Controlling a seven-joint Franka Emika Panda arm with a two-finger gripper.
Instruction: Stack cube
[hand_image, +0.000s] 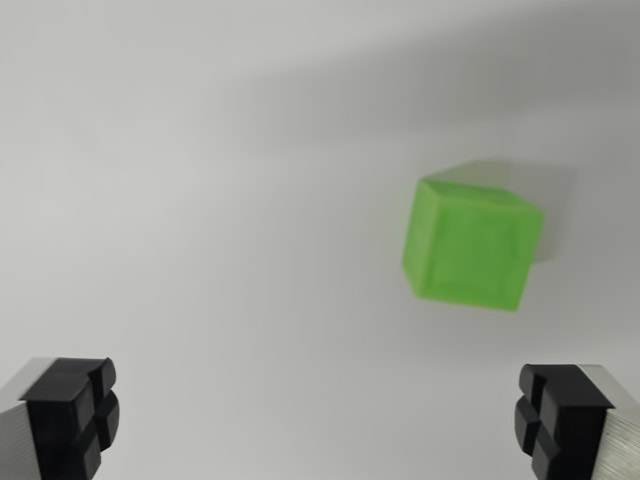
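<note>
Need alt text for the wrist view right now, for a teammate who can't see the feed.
A blurred green cube sits on a plain white surface, toward the wrist view's right and above the end effector. The end effector's two black fingertips show at the bottom corners, spread wide and holding nothing. No second cube is visible.

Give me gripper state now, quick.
Gripper: open, holding nothing; green cube lies on the table ahead, off toward the wrist view's right.

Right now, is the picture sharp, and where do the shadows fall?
In the wrist view the green cube is blurred at its edges; a soft shadow lies behind it, toward the view's right; the white table darkens toward the top; the hand fingertips look sharper.
</note>
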